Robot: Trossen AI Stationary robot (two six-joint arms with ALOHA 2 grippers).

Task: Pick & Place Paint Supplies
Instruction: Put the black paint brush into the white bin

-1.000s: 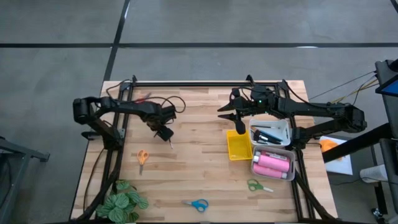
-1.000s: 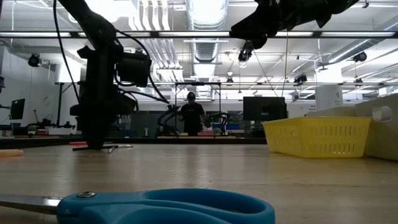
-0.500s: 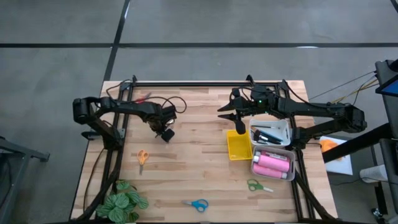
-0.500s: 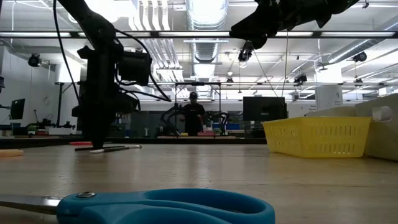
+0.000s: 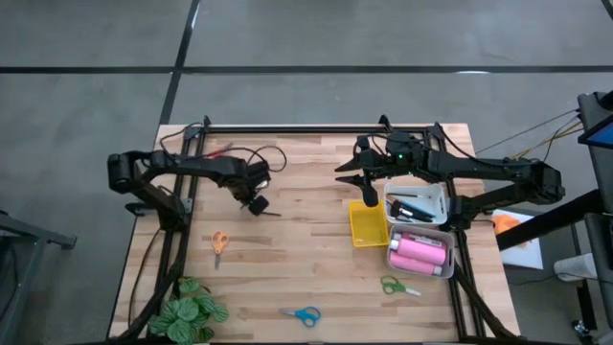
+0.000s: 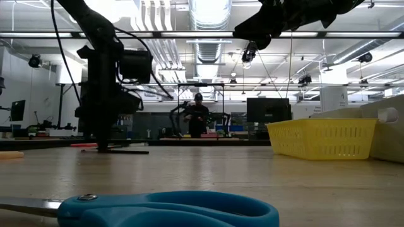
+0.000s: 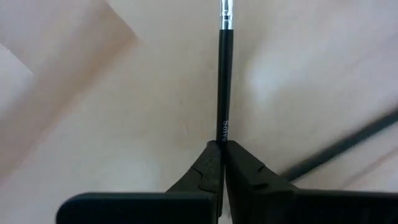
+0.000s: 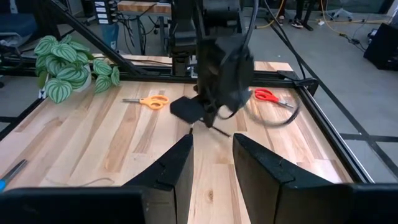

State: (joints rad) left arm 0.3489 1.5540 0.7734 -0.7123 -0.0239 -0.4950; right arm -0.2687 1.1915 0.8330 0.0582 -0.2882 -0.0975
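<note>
Black and thin, a brush [image 7: 224,93] lies on the wooden table [image 5: 306,268], clenched at one end by the left hand [image 7: 222,149]. Over the yellow tray [image 5: 368,225] hovers the right hand [image 8: 211,149], fingers parted, grasping nothing.

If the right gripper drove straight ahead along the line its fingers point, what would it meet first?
Probably the left gripper, shut on a thin black brush low over the table. It sits almost dead ahead of the open right gripper with bare wood between, though depth is hard to judge.
</note>
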